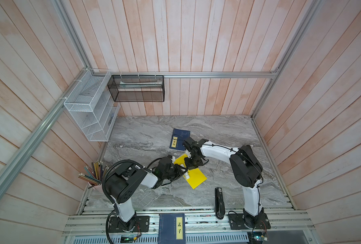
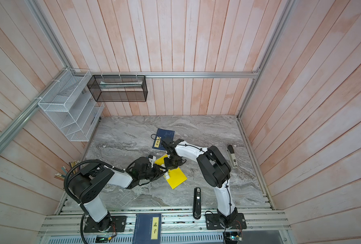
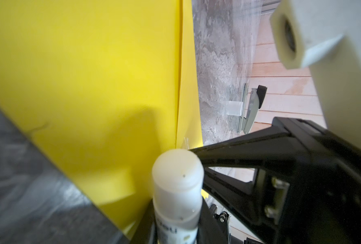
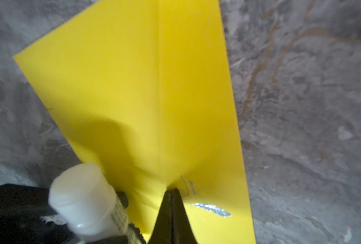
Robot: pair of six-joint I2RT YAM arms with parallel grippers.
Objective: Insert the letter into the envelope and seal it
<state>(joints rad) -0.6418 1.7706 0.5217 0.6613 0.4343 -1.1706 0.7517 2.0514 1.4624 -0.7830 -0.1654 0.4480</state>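
Left gripper (image 1: 182, 169) grasps a white glue stick (image 1: 187, 175) over the envelope (image 1: 193, 176), which lies slantwise mid-table between the two arms in both top views. In a top view the right gripper (image 2: 168, 165) reaches in beside it, low over the envelope's upper half; whether it presses or pinches cannot be told from up there. A dark blue book (image 1: 180, 139) lies just behind on the marble table (image 1: 228, 131), and only the top views show it. The letter is nowhere visible, so it is presumably already inside.

From the left wrist, the glue stick (image 3: 178, 190) stands clasped between black fingers, cap on, close above the envelope (image 3: 80, 74); a seam line runs along the yellow sheet. This view also shows a grey stapler (image 3: 252, 109) near the far wall.

From the right wrist, the right gripper (image 4: 172, 193) is clenched tight, its tips pinching a raised crease of the envelope (image 4: 133, 84) next to a shiny smear, likely glue, which no other view shows.

By my judgement the envelope is light, thin and floppy: it creases easily and slides on smooth marble, so it is best pinned near the flap fold and taken by an edge.
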